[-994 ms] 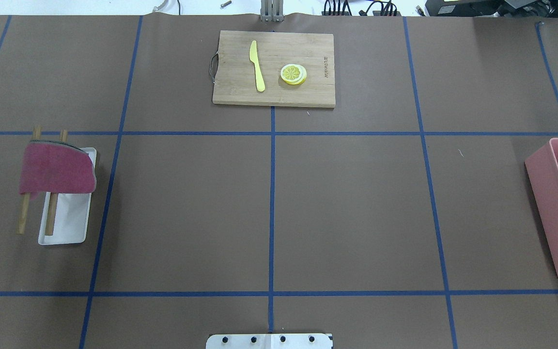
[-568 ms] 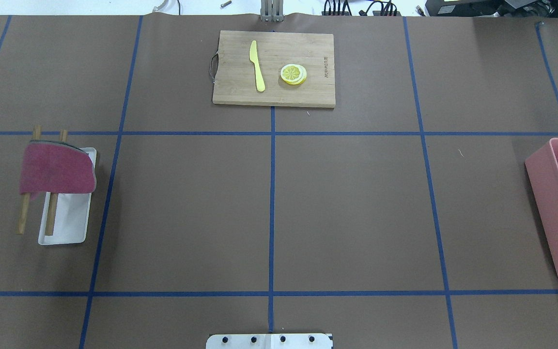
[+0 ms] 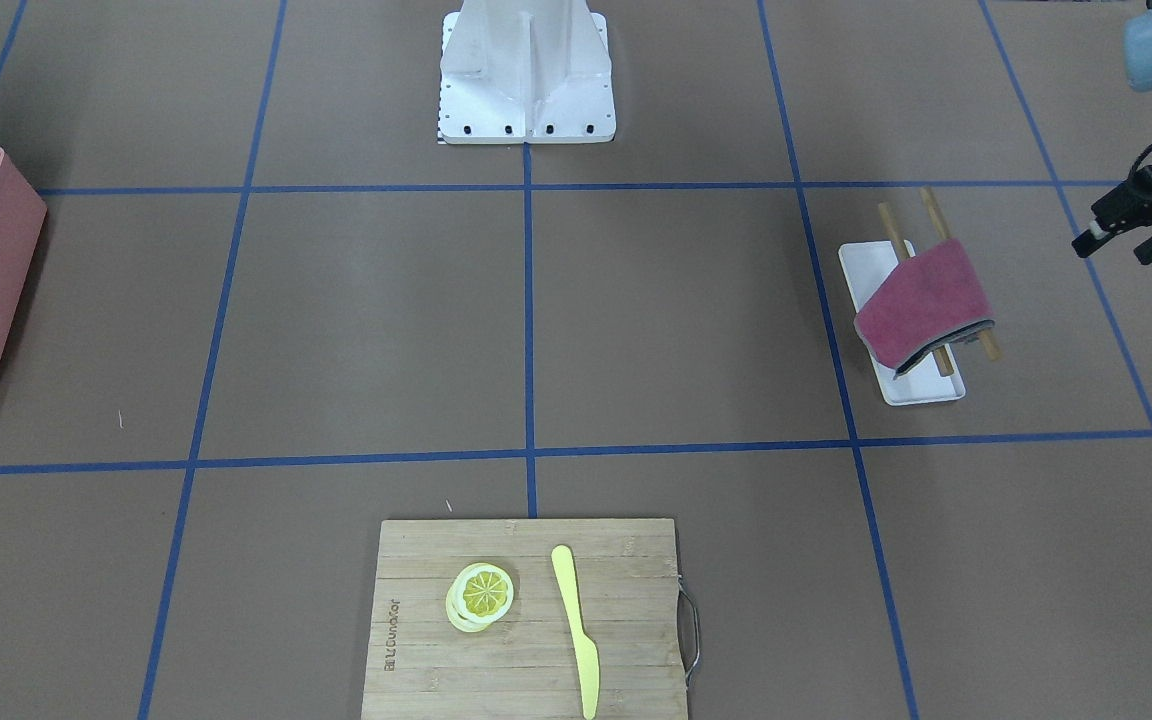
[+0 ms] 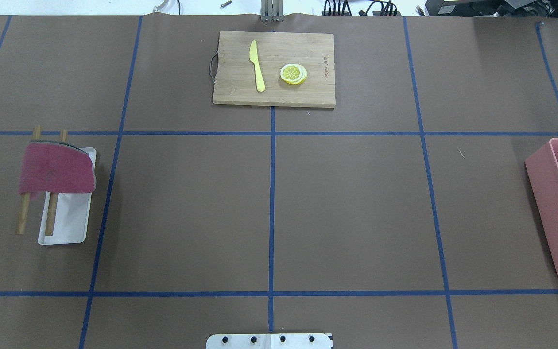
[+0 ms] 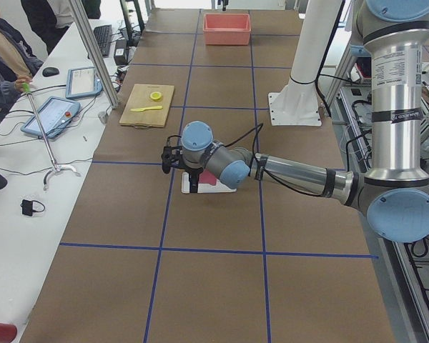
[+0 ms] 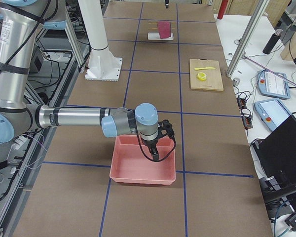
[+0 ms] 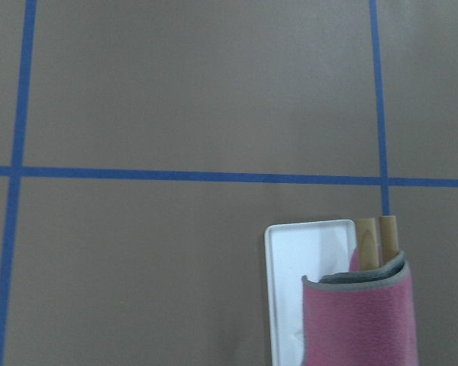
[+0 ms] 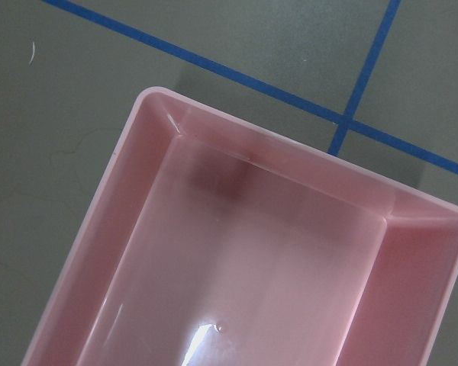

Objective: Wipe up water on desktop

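Observation:
The brown desktop (image 4: pixel 347 213) with its blue tape grid shows no water that I can make out. A magenta cloth (image 4: pixel 56 167) hangs over two wooden sticks (image 4: pixel 23 215) across a white tray (image 4: pixel 68 223) on my left; it also shows in the left wrist view (image 7: pixel 359 320). My left gripper (image 3: pixel 1111 250) hovers beside the cloth (image 3: pixel 921 300), further out on my left, apart from it, jaws apart and empty. My right gripper (image 6: pixel 155 155) hangs over the pink bin (image 6: pixel 143 168); it is open.
A bamboo cutting board (image 4: pixel 308 92) at the far middle carries a yellow knife (image 4: pixel 257 65) and lemon slices (image 4: pixel 293 74). The pink bin (image 4: pixel 545 194) stands at the right edge. The robot's white base (image 3: pixel 526 70) is at the near middle.
A dark tip of the left gripper now shows at the left edge of the overhead view. Nothing on the desktop has moved.

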Robot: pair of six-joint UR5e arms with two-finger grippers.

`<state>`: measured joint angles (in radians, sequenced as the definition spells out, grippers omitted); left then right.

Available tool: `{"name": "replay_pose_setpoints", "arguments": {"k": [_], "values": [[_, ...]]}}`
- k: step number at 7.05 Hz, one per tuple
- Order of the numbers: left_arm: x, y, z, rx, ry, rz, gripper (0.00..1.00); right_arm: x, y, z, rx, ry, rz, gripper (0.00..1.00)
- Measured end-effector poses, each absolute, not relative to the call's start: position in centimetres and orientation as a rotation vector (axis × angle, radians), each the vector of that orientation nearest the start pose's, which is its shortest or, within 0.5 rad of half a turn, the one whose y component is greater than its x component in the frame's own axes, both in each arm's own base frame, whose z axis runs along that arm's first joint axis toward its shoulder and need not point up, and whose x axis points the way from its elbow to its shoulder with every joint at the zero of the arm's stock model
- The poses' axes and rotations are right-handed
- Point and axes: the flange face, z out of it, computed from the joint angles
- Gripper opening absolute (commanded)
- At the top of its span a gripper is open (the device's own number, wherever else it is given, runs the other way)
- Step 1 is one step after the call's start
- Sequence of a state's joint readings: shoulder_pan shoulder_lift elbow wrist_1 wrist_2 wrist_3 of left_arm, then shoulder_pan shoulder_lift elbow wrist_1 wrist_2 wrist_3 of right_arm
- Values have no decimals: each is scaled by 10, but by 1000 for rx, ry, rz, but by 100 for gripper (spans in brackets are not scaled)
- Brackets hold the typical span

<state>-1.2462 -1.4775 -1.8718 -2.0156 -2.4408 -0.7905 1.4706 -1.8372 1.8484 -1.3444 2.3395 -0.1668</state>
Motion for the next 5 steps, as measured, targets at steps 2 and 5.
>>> {"name": "replay_pose_setpoints", "arguments": {"k": [2, 5], "values": [[141, -447, 475, 30, 1004, -183, 97, 24, -399, 613, 277, -762, -351, 100], [178, -446, 473, -15, 987, -192, 85, 23, -398, 618, 268, -767, -345, 100]]}}
